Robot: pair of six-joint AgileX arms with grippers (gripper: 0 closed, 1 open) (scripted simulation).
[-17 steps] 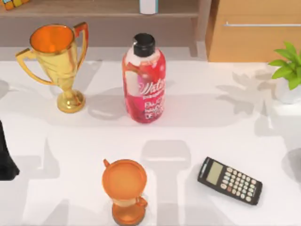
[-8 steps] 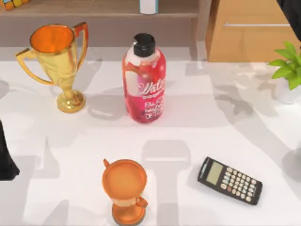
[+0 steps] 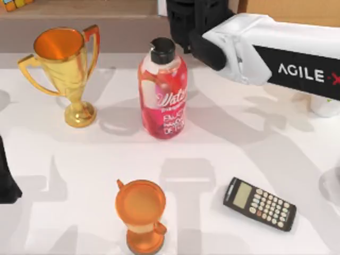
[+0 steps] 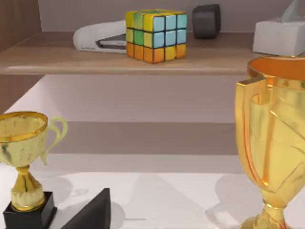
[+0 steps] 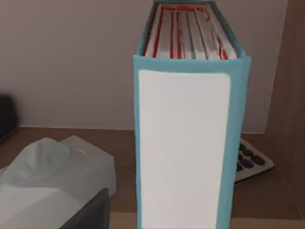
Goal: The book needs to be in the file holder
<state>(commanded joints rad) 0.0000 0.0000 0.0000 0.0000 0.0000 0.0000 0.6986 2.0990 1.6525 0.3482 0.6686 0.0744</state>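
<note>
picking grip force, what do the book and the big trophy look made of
The book looks like card or paper: matte white face, teal edging, page edges visible on top. The big trophy looks like polished metal, possibly gold-coated plastic: glossy gold with bright reflections.

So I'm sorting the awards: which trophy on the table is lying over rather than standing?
None; the orange trophy near the table's front edge stands upright, cup mouth facing up. The gold trophy at the back left stands upright on its base.
</note>
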